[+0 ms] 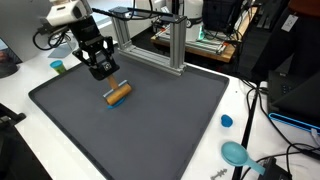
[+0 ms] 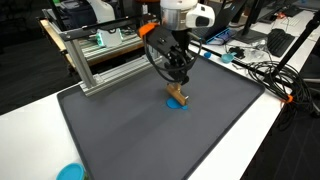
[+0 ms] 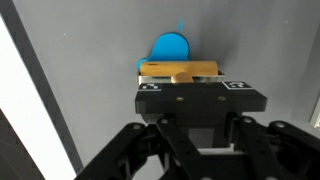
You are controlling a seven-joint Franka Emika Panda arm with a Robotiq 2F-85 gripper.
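Exterior views from seemingly opposite sides, sharing the grey mat [image 1: 150, 130], wrist view close over the gripper [image 3: 193, 86]

We see bright, even room light in both exterior views; only soft shadows fall on the dark mat [image 1: 150, 125]; the wrist view is soft, the gripper [image 3: 181, 86] blurred close up.

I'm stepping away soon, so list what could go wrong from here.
The claw seems to hold the tan roller at its tips only; it could slip or twist. The blue piece against the roller might get dragged across the mat. The metal frame stands close by; a swing could hit it.
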